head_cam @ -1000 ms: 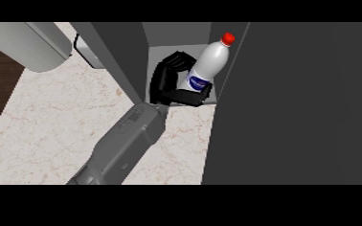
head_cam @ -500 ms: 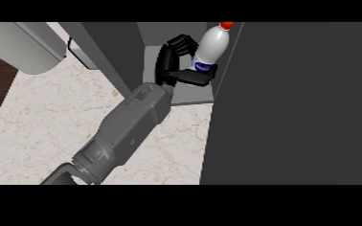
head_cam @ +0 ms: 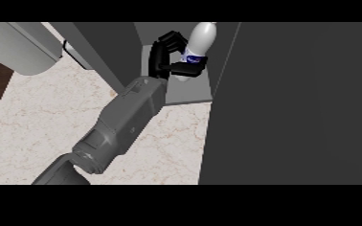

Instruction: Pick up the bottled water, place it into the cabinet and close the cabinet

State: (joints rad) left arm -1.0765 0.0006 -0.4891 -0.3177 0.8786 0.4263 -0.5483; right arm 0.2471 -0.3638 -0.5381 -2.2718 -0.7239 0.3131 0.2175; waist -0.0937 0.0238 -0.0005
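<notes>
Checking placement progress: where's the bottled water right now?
Head view, upper centre: the bottled water is in the cabinet opening, above its shelf. The left robot hand is curled round it, just left of the dark panel.

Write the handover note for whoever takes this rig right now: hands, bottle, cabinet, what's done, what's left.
Left hand: fingers curled round the bottled water, reaching into the open cabinet.
Right hand: not in view.
Bottled water: upright inside the cabinet opening, in the hand. Whether it stands on the cabinet floor cannot be told.
Done: bottle picked up and carried into the cabinet.
Left: let go, draw the hand out, close the cabinet. The dark panel at the view's right looks like its open door.
</notes>
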